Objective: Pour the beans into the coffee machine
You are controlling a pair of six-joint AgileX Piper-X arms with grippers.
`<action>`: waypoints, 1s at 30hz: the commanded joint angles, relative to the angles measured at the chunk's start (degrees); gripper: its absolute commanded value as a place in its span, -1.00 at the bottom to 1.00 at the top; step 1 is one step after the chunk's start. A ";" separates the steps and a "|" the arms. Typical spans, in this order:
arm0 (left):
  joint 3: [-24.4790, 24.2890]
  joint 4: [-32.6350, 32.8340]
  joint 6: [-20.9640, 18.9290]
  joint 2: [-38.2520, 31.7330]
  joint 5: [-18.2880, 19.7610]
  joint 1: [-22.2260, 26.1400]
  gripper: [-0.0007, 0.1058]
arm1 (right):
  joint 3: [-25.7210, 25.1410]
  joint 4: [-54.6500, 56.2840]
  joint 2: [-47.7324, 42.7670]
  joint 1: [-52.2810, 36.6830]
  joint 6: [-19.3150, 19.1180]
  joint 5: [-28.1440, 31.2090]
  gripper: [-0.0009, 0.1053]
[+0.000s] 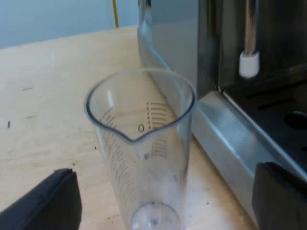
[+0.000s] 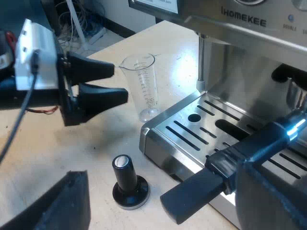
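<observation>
Left wrist view: the left end effector (image 1: 163, 177) is spread wide, one black finger on either side of the measuring glass (image 1: 140, 158), neither touching it. The glass stands upright on the pale wooden surface (image 1: 43, 96), just beside the espresso machine (image 1: 225, 139), with its spout towards the camera. It is clear, thin plastic and looks empty except for a few dark specks at the bottom; no beans can be seen in it.

I judge it very light, stiff enough for a gentle squeeze, and smooth, so likely to slip or tip. It narrows downward, so a hold around mid-wall, below the flared rim, seems best, leaving the spout free.

In the right wrist view the right end effector (image 2: 160, 172) is wide and holds nothing. A tamper (image 2: 128, 184) with a black knob stands nearby, with the machine's drip tray (image 2: 182, 125) beyond it. Farther off, the left end effector is at the glass.

Printed graduation lines run up the glass, their figures too small to read. IHOMEKEE runs across the machine's front, and DOUBLE sits by a button.
</observation>
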 commanded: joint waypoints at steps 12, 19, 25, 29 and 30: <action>-0.57 18.38 -0.97 -25.39 -1.37 0.13 0.57 | -1.75 -0.16 -0.37 0.09 2.81 -0.03 0.24; -6.67 32.70 1.20 -38.75 -3.52 0.13 0.57 | -7.22 8.65 -0.37 0.09 3.00 3.91 0.24; -15.06 41.18 3.00 -40.67 -3.91 0.13 0.57 | -10.88 10.34 -0.37 -0.28 5.18 7.27 0.24; -19.08 43.06 2.99 -40.67 -4.64 0.13 0.57 | -12.56 10.51 -0.37 -2.60 7.14 7.55 0.24; -20.38 43.91 2.99 -40.67 -5.06 0.13 0.57 | -13.02 10.72 -0.23 -3.91 7.59 7.55 0.24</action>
